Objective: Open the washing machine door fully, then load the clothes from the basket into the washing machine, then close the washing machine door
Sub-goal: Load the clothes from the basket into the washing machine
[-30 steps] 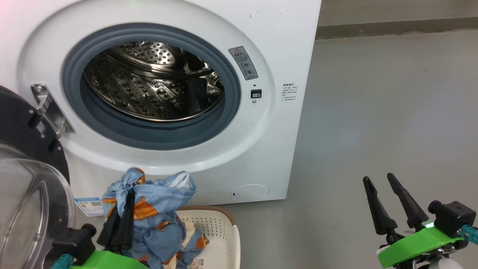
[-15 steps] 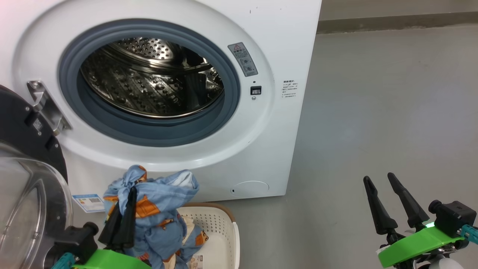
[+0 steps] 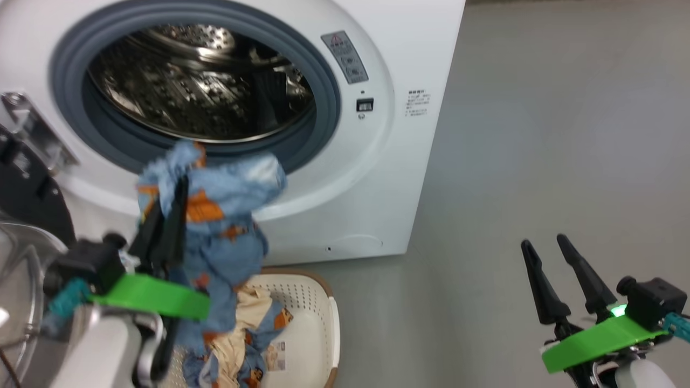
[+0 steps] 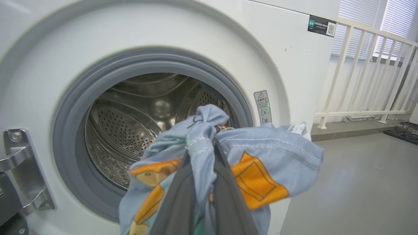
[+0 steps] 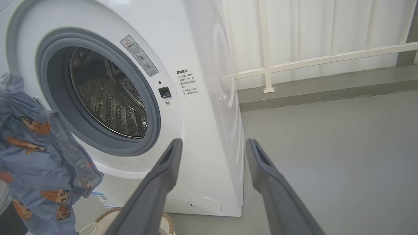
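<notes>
The left pincer (image 3: 179, 188) is clamped tight on a bunch of the clothes (image 3: 226, 215), holding the blue bear-print fabric up before the lower lip of the washing machine (image 3: 415, 48) opening, with more hanging down into the basket (image 3: 322, 328) on the floor (image 3: 539, 134) just near of it. The washing machine door (image 3: 24, 188) stands swung open at the left. Well off to the right, the right pincer (image 3: 544, 242) hangs spread wide, empty.
</notes>
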